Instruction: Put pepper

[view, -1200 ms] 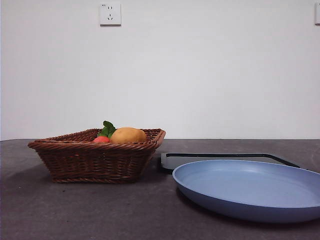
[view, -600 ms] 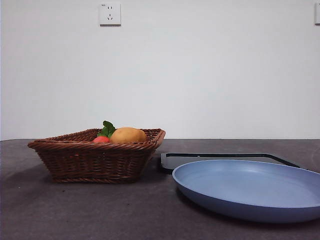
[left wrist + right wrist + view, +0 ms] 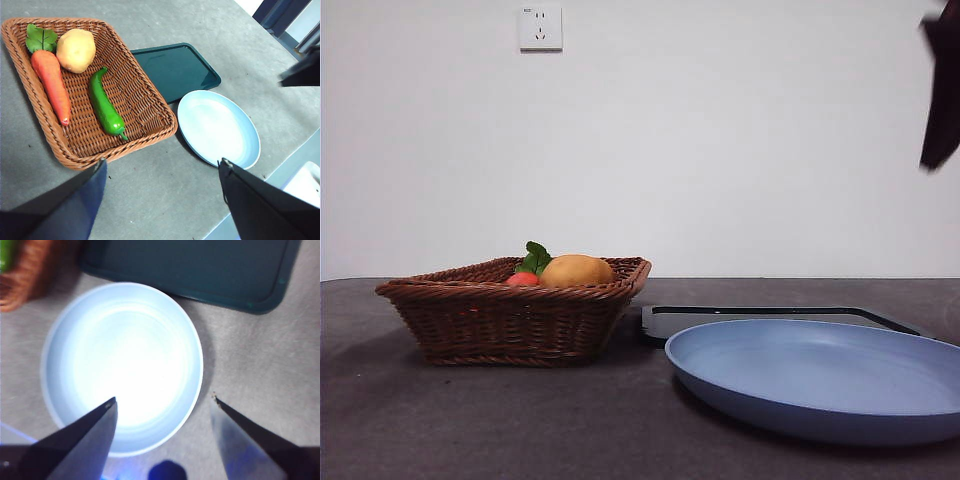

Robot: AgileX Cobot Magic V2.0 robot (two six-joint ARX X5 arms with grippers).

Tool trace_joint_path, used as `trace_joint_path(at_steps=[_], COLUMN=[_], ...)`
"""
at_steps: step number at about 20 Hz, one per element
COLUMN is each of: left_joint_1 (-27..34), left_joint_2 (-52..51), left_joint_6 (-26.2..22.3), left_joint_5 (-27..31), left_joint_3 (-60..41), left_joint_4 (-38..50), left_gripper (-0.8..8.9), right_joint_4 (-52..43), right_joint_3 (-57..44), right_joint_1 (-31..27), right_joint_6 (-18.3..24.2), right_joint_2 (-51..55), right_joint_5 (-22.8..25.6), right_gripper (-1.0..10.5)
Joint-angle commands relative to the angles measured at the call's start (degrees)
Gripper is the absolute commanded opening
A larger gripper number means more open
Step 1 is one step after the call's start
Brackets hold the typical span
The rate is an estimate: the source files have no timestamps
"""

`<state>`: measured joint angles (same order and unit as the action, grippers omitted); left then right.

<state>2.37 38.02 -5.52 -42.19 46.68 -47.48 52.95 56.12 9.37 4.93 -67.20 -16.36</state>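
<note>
The long green pepper [image 3: 105, 107] lies in the brown wicker basket [image 3: 150, 125], between a carrot [image 3: 50, 85] and the basket's right wall. In the front view the basket [image 3: 510, 320] hides it. My left gripper [image 3: 162, 162] hangs open high above the table, on the near side of the basket, holding nothing. Open and empty too, my right gripper [image 3: 164, 397] is above the blue plate [image 3: 122, 365]. It shows as a black tip [image 3: 942, 90] at the top right of the front view.
A yellow potato [image 3: 76, 50] and the leafy carrot share the basket; their tops [image 3: 575, 270] show over its rim. A dark green tray [image 3: 175, 70] lies beside the basket, behind the blue plate [image 3: 820, 375]. The table's edge runs close to the plate [image 3: 220, 127].
A black arm tip has come into the front view at the top right, above the plate. Basket, plate and tray have not moved.
</note>
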Motion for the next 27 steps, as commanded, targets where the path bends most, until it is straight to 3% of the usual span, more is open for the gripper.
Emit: trace_joint_path(at_steps=[1,6,14,19,27], left_joint_1=[-0.17,-0.17,-0.17,-0.17,-0.17], left_joint_2=[0.15,0.15,0.15,0.15,0.15], left_joint_6=[-0.26,-0.26,-0.26,-0.26,-0.04], left_joint_5=[-0.31,-0.35,-0.31,-0.26,0.15], left_joint_3=[0.96,0.96,0.96,0.96,0.96], left_joint_4=[0.26,0.26,0.28,0.28,0.26], left_gripper=[3.89,3.89,3.89,3.89,3.89], right_joint_4=[-2.36,-6.29,-11.28,-11.28,-10.54], right_joint_3=[0.85,0.85,0.85,0.83,0.83], right_joint_1=[0.15,0.20,0.20,0.20,0.07], right_joint_6=[-0.35,0.94,2.23,2.21,1.14], right_joint_2=[-5.99,-16.61,-26.73,-27.85,-27.85], right_joint_5=[0.24,3.41,3.17,2.78,1.29], right_gripper=[3.2,3.2,2.9,1.0,0.0])
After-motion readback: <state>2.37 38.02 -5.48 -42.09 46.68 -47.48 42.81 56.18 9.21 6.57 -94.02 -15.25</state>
